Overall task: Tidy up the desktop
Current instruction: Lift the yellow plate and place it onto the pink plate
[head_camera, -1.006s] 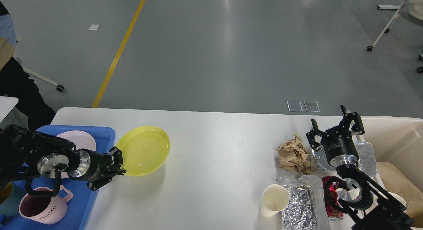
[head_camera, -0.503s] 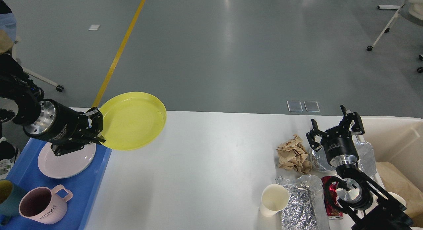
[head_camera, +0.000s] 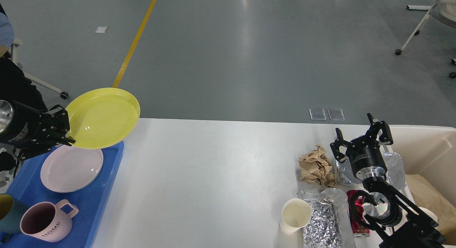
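The white bench [head_camera: 213, 176] is filling the lower part of the head view, running from the blue tray [head_camera: 89, 212] at its left end to the cream bin [head_camera: 424, 144] at its right end, with its middle stretch lying bare. Above the bench's far left corner, the left claw [head_camera: 63, 132] is pinching the near left rim of a yellow plate [head_camera: 103, 118] and holding it in the air, tilted slightly, so that the plate is hanging over the tray's far edge and partly over a pale pink plate [head_camera: 71, 168] lying flat in the tray. Nearer the viewer in the same tray, a pink mug [head_camera: 46, 223] with "HOME" on its side is standing upright, and just beside it at the frame's left edge a dark teal cup [head_camera: 7, 214] is showing in part. At the bench's right end, the right claw [head_camera: 359, 139] is pointing away from the viewer with its fingers spread apart and gripping nothing, hovering beside a crumpled brown paper ball [head_camera: 316, 166] and over a crinkled sheet of foil [head_camera: 393, 166] by the bin wall. Closer in, a white paper cup [head_camera: 295, 216] is standing upright, touching a second crumpled foil wad [head_camera: 326, 219], and a red can [head_camera: 358, 219] is sitting just to the right of that, partly hidden behind the right arm.
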